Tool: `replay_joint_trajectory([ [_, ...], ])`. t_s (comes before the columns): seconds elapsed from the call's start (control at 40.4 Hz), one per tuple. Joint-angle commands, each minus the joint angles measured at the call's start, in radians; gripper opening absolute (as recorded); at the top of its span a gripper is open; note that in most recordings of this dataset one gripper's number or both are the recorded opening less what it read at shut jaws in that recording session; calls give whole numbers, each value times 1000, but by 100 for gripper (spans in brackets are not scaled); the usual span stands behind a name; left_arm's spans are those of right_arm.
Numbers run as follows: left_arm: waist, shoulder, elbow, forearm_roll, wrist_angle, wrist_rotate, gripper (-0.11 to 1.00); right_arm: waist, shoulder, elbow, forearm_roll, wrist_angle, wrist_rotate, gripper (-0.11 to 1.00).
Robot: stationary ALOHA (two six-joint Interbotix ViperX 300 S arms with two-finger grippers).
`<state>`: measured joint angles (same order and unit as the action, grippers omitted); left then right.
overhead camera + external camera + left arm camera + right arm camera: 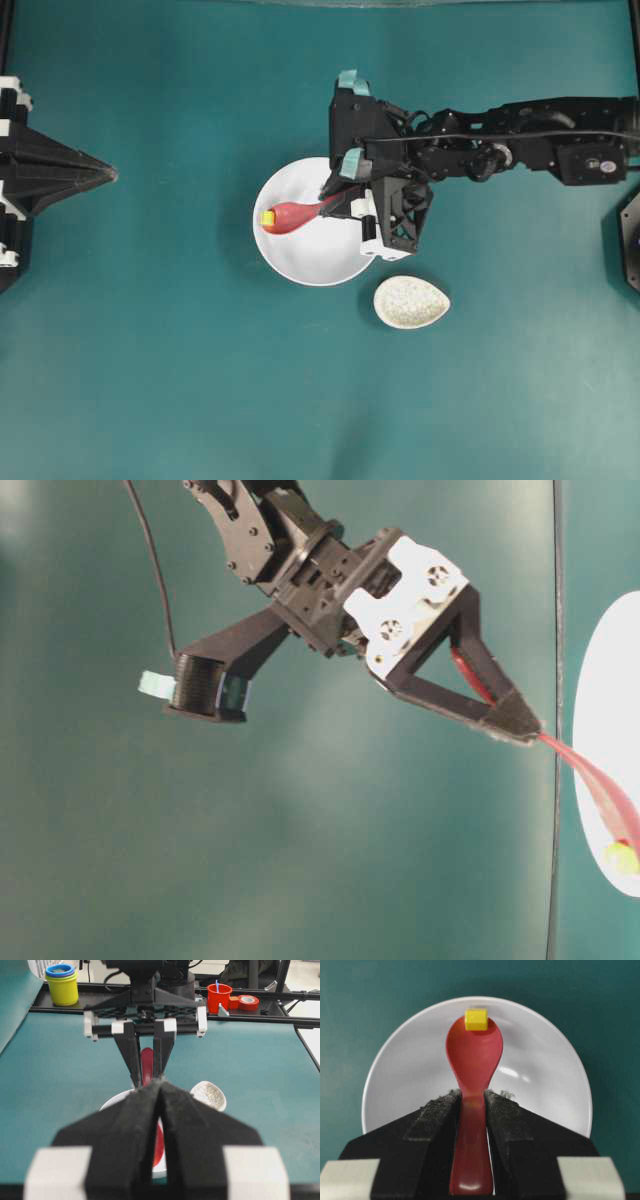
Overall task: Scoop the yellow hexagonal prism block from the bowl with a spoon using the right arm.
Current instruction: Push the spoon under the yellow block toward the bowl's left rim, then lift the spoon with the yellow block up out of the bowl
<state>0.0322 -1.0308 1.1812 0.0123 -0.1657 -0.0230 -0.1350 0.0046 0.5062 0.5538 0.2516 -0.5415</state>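
Where the glossy red spoon [473, 1057] tips, a tiny yellow block [476, 1019] sits.

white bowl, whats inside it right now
Inside the white bowl is the scoop of the red spoon, its handle held by the right gripper. The yellow block sits at the scoop's tip. The bowl floor under the scoop is covered.

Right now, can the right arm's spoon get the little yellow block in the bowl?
Probably yes. The right gripper is clamped on the spoon handle, and the yellow block sits right at the scoop's far tip inside the bowl. Nothing lies between them, but it's perched on the edge and could slip off.
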Motion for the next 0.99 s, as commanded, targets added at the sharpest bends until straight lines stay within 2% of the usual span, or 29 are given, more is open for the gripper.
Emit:
replay_joint_trajectory([
  [0.0, 3, 5, -29, 3, -11, -2, -1, 2, -43, -5, 3, -8, 2, 23],
  [0.322, 3, 6, -29, 3, -11, -3, -1, 2, -123, 41, 3, -61, 2, 23],
  [0.569, 3, 5, -29, 3, -11, -3, -1, 18, -210, 129, 3, -238, 2, 23],
  [0.768, 3, 5, -29, 3, -11, -2, -1, 66, -290, 212, 3, -377, 2, 23],
  [0.966, 3, 5, -29, 3, -12, -2, -1, 118, -371, 276, 3, -462, 2, 23],
])
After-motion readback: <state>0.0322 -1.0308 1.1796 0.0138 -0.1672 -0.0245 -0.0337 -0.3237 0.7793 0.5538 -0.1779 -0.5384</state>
